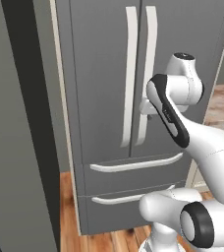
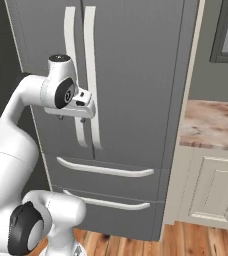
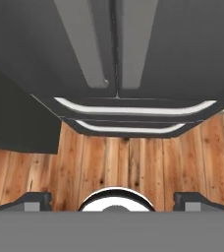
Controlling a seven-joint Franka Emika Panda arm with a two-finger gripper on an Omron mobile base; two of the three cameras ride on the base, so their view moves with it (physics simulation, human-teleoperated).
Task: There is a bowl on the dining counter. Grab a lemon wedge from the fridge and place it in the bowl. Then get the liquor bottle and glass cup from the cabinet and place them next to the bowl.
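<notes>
The fridge (image 1: 99,74) (image 2: 136,75) (image 3: 182,44) is tall and dark grey, and both its doors are closed. Two long pale handles (image 1: 131,74) (image 2: 91,50) run down the middle, with two drawers (image 1: 133,165) (image 2: 106,170) (image 3: 133,108) below. My gripper (image 1: 148,113) (image 2: 73,117) (image 3: 113,199) hovers just in front of the handles' lower part and points down along the fridge front. It is open, and its fingertips (image 3: 33,199) stand wide apart with nothing between them. The lemon wedge, bowl, liquor bottle, glass cup, cabinet and dining counter are out of view.
A marbled worktop (image 2: 213,122) on a cream base unit (image 2: 211,190) adjoins the fridge on the right. A dark grey panel (image 1: 15,147) stands close on the left. Wooden floor (image 3: 133,162) lies below.
</notes>
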